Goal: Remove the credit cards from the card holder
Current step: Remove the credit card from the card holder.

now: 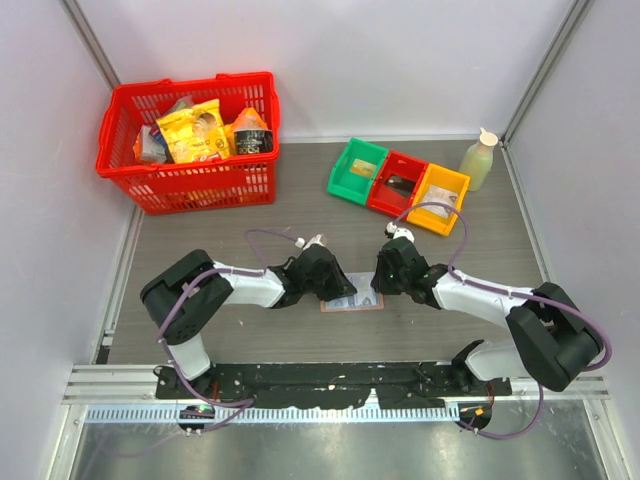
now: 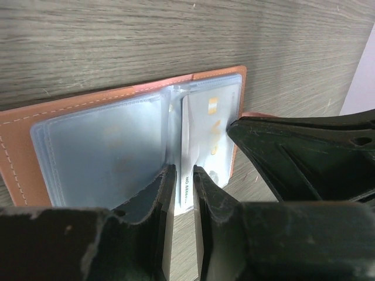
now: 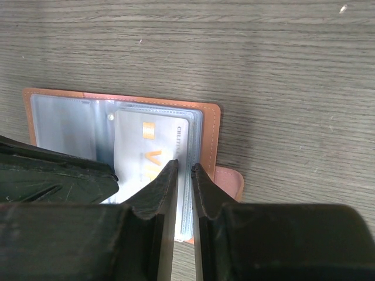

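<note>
The holder [image 3: 211, 126] was pinkish-tan with pale stitching and light blue sleeves, the card [image 3: 146, 155] grey-white (its lettering orange), and the table [image 3: 281, 70] grey wood-grain.

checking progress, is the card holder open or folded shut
Open: the card holder lies spread flat, clear sleeves showing, a card tucked in one.

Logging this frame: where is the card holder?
Top view, centre: the card holder lies open on the table, between the left hand and the right hand.
</note>
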